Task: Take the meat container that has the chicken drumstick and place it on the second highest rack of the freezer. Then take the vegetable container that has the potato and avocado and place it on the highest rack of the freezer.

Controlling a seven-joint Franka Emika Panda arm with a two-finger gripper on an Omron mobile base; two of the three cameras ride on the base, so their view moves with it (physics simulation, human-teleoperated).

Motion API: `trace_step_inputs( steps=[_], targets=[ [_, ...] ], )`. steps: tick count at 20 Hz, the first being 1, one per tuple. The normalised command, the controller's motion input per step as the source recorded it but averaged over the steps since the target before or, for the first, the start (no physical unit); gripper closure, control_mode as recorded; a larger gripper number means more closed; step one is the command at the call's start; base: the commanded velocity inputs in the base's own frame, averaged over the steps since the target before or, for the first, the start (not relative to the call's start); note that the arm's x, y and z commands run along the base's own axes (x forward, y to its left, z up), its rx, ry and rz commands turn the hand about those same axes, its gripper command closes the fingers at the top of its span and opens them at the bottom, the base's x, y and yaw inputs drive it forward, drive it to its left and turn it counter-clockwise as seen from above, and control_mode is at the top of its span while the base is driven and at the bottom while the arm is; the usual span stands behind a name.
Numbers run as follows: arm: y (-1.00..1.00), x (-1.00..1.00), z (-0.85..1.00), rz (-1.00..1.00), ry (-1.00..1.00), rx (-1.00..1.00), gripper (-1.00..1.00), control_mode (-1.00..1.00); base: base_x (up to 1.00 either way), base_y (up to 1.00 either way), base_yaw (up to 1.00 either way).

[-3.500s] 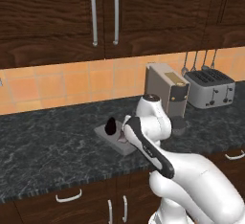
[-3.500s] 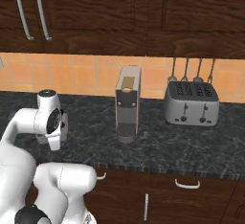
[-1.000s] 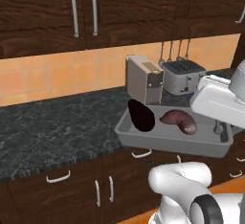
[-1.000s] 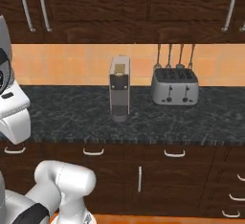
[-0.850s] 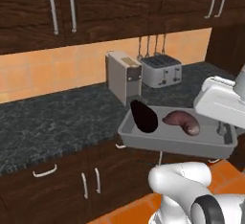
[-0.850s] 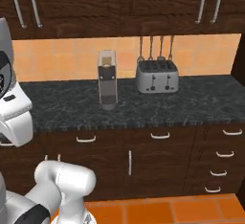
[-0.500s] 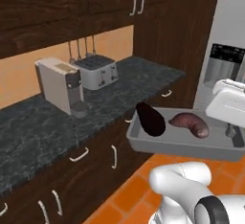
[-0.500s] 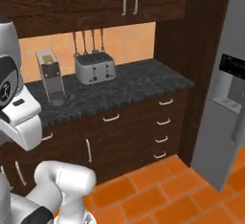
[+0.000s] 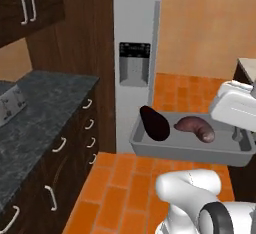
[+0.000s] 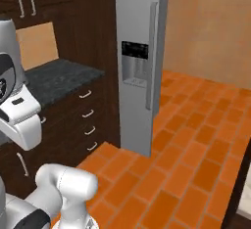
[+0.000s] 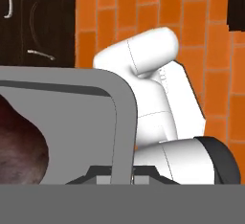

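While the tray (image 9: 150,146) hangs in the air over the orange tile floor, in front of the freezer (image 9: 136,53), it is carried by 1 edge only: the tool (image 9: 239,137) is pinched narrow on the right-hand rim. The hand view shows that rim as a thin grey wall with a rounded corner, though the finger contact itself is too low in that picture to confirm.

Handling: the tray looks rigid, smooth and shallow. Held at 1 end, it is judged prone to sag or swing, so a level, slow carry is advised. The rim is the only practical hold.

Contents: 2 loose items. The avocado (image 9: 154,123) is near-black, smooth and egg-shaped, and likely to roll. The potato (image 9: 194,127) is reddish-brown, oblong and slightly curved. They lie apart, neither restrained.

Freezer: tall, grey, flat-fronted, with a dispenser panel (image 10: 134,65) and a long handle (image 10: 152,56). The door appears open.
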Motion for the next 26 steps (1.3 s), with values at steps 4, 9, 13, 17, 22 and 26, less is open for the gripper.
trace_step_inputs(
  steps=[4, 9, 13, 17, 22, 26],
  targets=[
    [0.00, 0.00, 0.00, 0.00, 0.00, 0.00, 1.00, 1.00, 0.14, -0.55, -0.72],
    [0.00, 0.00, 0.00, 0.00, 0.00, 0.00, 1.00, 1.00, 0.80, -0.14, -0.50],
    [0.00, 0.00, 0.00, 0.00, 0.00, 0.00, 1.00, 1.00, 1.00, -0.03, -0.26],
    [0.00, 0.00, 0.00, 0.00, 0.00, 0.00, 1.00, 1.00, 1.00, -0.26, -0.19],
    [0.00, 0.00, 0.00, 0.00, 0.00, 0.00, 1.00, 1.00, 1.00, -0.63, -0.09],
    [0.00, 0.00, 0.00, 0.00, 0.00, 0.00, 1.00, 1.00, 1.00, -0.51, -0.07]
  ],
)
